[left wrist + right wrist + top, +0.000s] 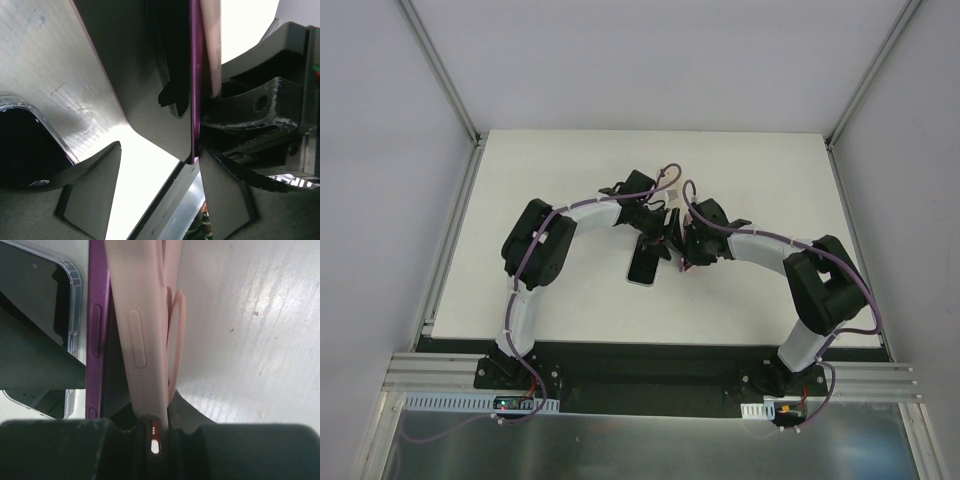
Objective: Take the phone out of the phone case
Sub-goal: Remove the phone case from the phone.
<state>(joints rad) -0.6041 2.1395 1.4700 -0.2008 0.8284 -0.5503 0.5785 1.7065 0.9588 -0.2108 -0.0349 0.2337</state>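
Note:
The purple phone [97, 315] stands on edge, partly pulled away from its pink case [142, 340], with a dark gap between them. My right gripper [160, 420] is shut on the pink case's edge. A pink ring [176, 340] sticks out from the case's back. In the left wrist view, the phone's purple edge [195, 75] lies against my right-hand finger [225, 195], with the pink case [212, 45] just beyond. My left gripper [160, 170] has its jaws wide apart, with the white table showing between them. Both grippers meet at mid-table, left gripper [660, 222] and right gripper [682, 240].
A second phone with a black screen in a clear case [642, 268] lies flat on the white table [570, 170] just in front of the grippers. It also shows in the left wrist view [20, 145] and the right wrist view [40, 290]. Enclosure walls surround the table.

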